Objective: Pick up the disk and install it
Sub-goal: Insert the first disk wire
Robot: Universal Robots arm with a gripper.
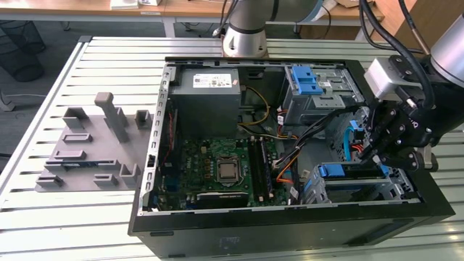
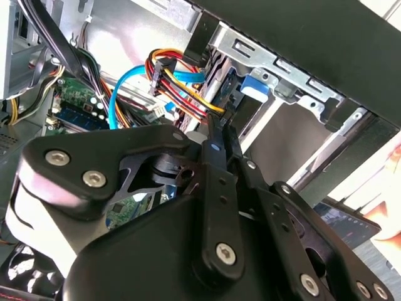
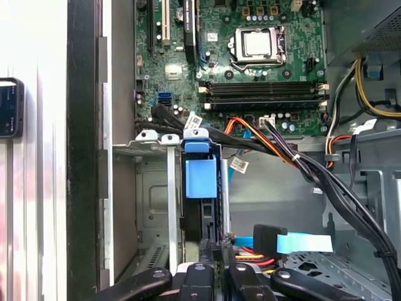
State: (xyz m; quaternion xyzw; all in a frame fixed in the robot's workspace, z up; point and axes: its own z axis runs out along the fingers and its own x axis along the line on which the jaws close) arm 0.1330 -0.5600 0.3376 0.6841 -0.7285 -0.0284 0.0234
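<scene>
A pale slatted desk (image 1: 94, 217) fills the foreground. Behind it stands a wooden table (image 1: 87, 8) on a dark carpeted floor (image 1: 43, 65), with a black mesh bin (image 1: 18, 49) alongside.

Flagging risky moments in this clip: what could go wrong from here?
1. The claw sits at the drive bay among loose cables; a finger could snag or tug one.
2. The disk's blue carrier stands on edge in the bay slot; if slightly skewed, pushing could jam it against the metal cage.
3. The claw is close to the case wall, so a sideways move may strike it.
</scene>
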